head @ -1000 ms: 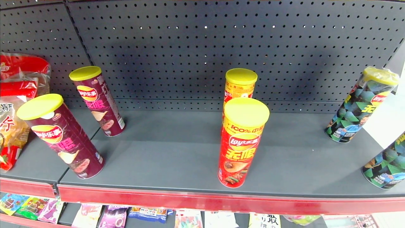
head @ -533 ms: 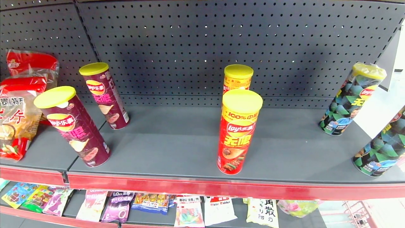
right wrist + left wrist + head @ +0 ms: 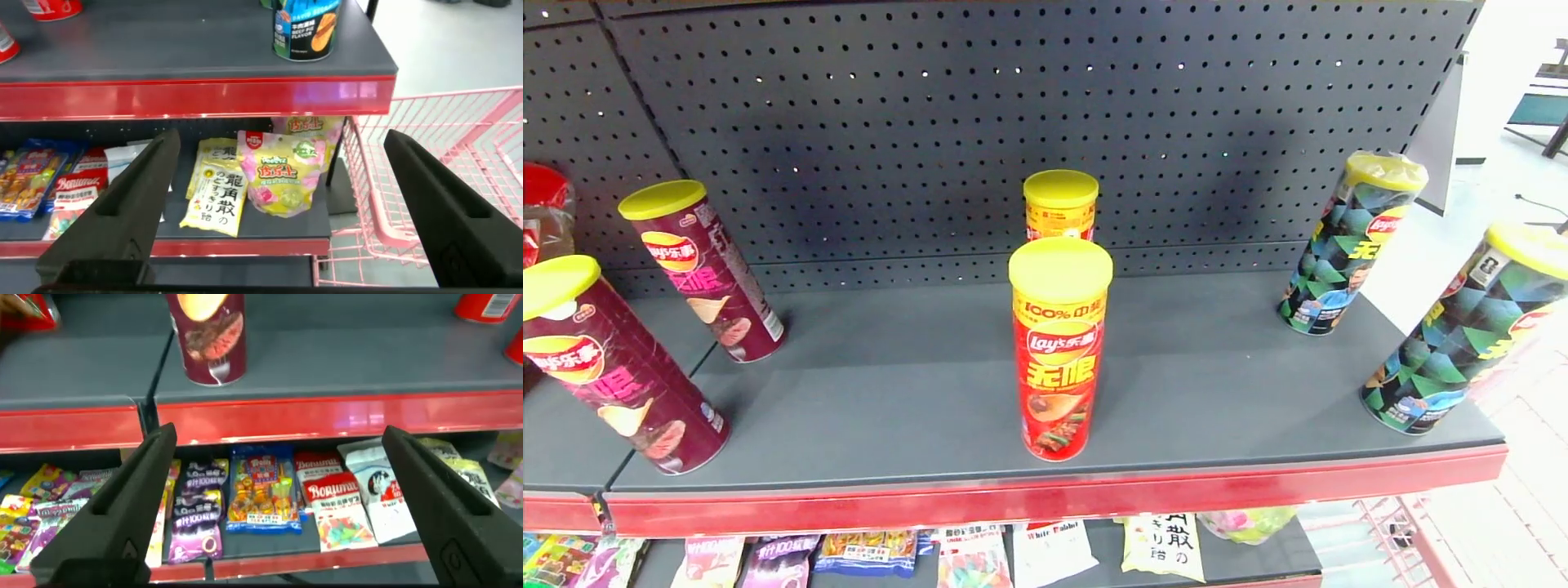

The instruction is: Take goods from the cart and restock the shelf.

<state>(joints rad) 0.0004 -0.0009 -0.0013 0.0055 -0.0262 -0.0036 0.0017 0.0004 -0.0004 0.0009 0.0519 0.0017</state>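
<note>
The red chip can [image 3: 1059, 343] stands on the gray shelf [image 3: 915, 408], above and ahead of the left gripper [image 3: 278, 433] and right gripper [image 3: 282, 135], both spread wide and empty, with the pink cart [image 3: 433, 163] low beside the right one.
</note>
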